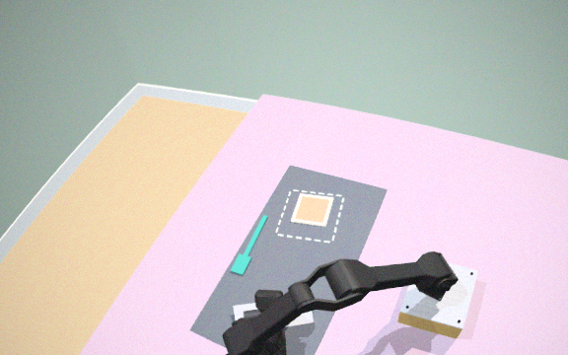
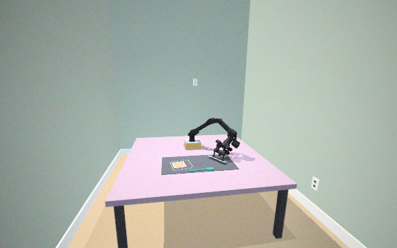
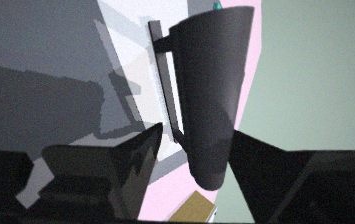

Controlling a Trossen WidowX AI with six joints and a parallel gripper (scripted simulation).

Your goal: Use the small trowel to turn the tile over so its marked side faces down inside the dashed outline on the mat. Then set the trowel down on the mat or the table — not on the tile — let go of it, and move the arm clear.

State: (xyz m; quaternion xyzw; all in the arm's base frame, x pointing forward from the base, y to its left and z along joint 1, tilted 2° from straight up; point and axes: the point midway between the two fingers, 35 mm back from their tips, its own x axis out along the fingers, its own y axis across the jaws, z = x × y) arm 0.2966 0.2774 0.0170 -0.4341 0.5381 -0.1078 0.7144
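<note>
The tile (image 1: 312, 209) (image 2: 178, 164) lies flat with a peach face and pale rim showing, inside the dashed outline (image 1: 332, 242) near the far end of the grey mat (image 1: 358, 197) (image 2: 198, 161). No mark shows on that face. The trowel has a white blade (image 1: 304, 319) (image 2: 218, 159) and a dark tapered handle (image 3: 208, 90). The blade is at the mat's other end, tilted in the exterior view; how much of it touches the mat is unclear. My gripper (image 2: 222, 151) (image 3: 189, 126) is open around the handle, with a gap at the left finger. The arm hides the fingers in the top view.
A teal spatula-like tool (image 1: 241, 263) (image 2: 209, 169) (image 3: 218, 6) lies along the mat's edge, between the tile and the trowel. The arm's base block (image 1: 429, 325) (image 2: 192, 145) (image 3: 193, 207) stands on the pink table (image 1: 521, 222) (image 2: 143, 186) beside the mat.
</note>
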